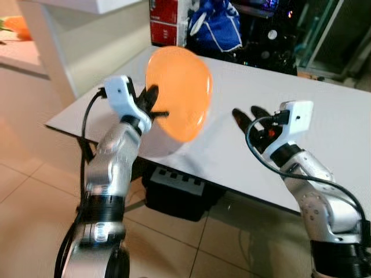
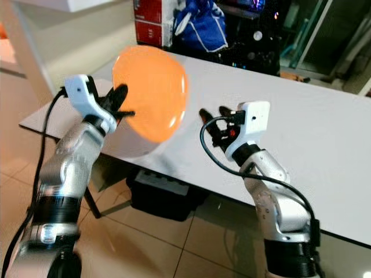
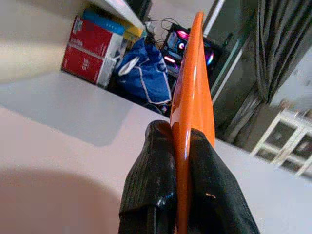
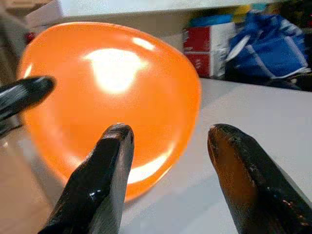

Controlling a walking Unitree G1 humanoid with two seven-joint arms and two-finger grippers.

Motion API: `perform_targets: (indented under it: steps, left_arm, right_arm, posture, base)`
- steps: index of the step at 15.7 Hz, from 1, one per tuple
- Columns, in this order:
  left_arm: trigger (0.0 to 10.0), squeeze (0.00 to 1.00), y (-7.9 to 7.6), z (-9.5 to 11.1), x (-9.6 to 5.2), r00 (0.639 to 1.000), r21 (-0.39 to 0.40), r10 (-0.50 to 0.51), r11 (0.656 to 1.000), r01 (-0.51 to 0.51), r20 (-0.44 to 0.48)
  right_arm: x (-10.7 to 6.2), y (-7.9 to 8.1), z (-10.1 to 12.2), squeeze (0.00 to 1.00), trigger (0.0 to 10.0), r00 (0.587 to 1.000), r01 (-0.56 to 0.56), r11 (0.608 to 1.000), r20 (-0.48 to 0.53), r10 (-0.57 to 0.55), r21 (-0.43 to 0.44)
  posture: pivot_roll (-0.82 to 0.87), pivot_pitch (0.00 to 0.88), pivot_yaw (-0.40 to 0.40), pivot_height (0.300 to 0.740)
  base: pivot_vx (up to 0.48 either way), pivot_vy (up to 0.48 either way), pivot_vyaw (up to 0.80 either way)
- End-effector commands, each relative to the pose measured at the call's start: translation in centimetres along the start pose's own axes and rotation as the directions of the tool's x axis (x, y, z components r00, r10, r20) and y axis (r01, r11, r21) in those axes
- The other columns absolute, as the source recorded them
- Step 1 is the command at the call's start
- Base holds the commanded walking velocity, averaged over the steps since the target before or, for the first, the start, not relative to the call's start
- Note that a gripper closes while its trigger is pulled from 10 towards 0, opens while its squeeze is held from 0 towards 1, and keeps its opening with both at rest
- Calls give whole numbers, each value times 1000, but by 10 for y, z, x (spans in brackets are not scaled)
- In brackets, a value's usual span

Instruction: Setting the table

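Observation:
An orange plate (image 1: 178, 92) stands on edge in the air above the near left part of the white table (image 1: 324, 116). My left gripper (image 1: 152, 104) is shut on its rim, and the left wrist view shows both black fingers (image 3: 146, 190) pinching the thin orange plate edge (image 3: 192, 122). My right gripper (image 1: 248, 117) hovers open over the table to the right of the plate, apart from it. In the right wrist view its two fingers (image 4: 105, 180) point at the plate's face (image 4: 112, 97).
Behind the table's far edge are red boxes (image 1: 164, 20), a blue bag (image 1: 214, 26) and dark electronics. A black case (image 1: 174, 191) lies on the tiled floor under the table. A white counter (image 1: 69, 35) stands at the left.

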State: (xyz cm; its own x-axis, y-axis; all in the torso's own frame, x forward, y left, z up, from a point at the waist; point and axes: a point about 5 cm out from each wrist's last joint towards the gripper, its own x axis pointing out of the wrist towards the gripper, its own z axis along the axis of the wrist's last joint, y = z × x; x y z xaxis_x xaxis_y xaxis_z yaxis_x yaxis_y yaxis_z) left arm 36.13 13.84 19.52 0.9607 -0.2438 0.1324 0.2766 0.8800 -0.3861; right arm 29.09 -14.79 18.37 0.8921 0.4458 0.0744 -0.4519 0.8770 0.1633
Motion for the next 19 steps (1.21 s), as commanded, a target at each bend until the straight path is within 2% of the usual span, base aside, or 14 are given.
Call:
perform_targets:
  steps: [1,2,3,6,8,11,13,19]
  left_arm:
    - [10000,0,7,9,9,999,-88,26,996,-23,31]
    - [10000,0,11,8,12,999,-142,36,989,-32,23]
    - [10000,0,16,7,15,999,-238,42,971,-40,5]
    - [10000,0,28,-1,24,994,-359,86,927,-107,-72]
    - [10000,0,35,-7,22,986,-366,118,918,-153,-117]
    - [10000,0,53,-18,14,970,-441,162,868,-228,-182]
    - [10000,0,59,-23,10,958,-400,186,878,-262,-220]
    - [10000,0,77,-31,1,919,-383,257,850,-362,-298]
  right_arm:
    - [-5,1,0,0,10000,1000,-19,1000,-24,19,11]
    - [-6,2,-1,0,10000,999,-25,1000,-31,26,19]
    - [-11,5,-1,0,10000,998,-43,999,-40,44,30]
    - [-18,15,-7,0,10000,992,-86,996,-85,88,29]
    - [-22,18,-8,0,10000,992,-88,996,-92,91,31]
    - [-27,23,-12,0,10000,989,-90,994,-115,96,56]
    - [-28,25,-14,0,10000,984,-111,993,-135,117,48]
    - [-28,31,-14,0,10000,973,-151,988,-176,148,-6]
  posture:
    - [-58,0,-36,740]
    - [-62,0,-35,740]
    - [-72,0,-32,740]
    - [-94,0,-26,740]
    - [-97,7,-27,740]
    - [-91,32,-36,740]
    - [-86,41,-41,740]
    - [-79,41,-52,740]
  base:
    - [0,0,0]
    - [0,0,0]
    - [0,0,0]
    - [0,0,0]
    - [0,0,0]
    - [0,0,0]
    - [0,0,0]
    - [0,0,0]
